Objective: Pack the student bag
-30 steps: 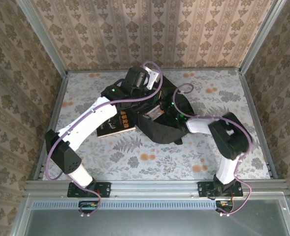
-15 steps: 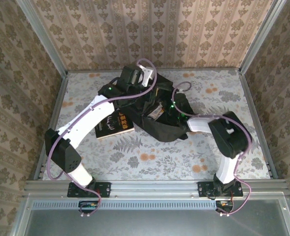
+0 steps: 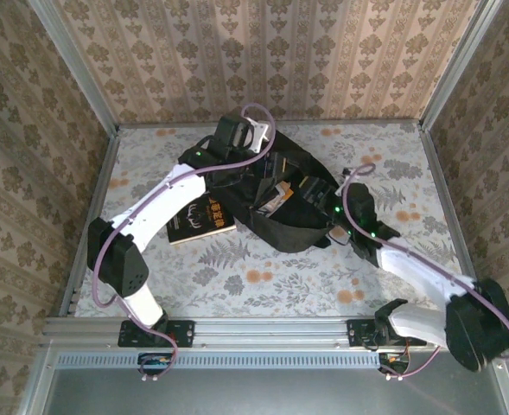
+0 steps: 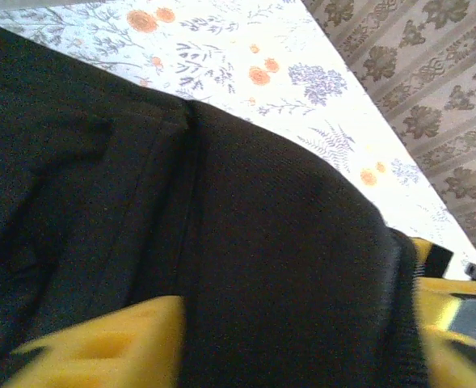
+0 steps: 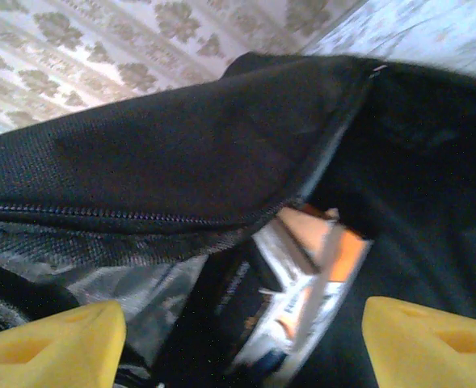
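Left pincer [image 4: 294, 323], right pincer [image 5: 242, 323]: fingers spread.

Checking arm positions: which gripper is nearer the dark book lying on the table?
Left. The left gripper sits at the bag's far left part, just beyond the book; the right gripper faces the bag's opening, farther right.

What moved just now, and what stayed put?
The right arm swung low and out to the right, drawing the right gripper back a little from the opening of the student bag. Its fingers are apart and hold nothing. The left gripper stayed at the bag's far side, with black fabric between its fingers. The dark book beside the bag stayed put.
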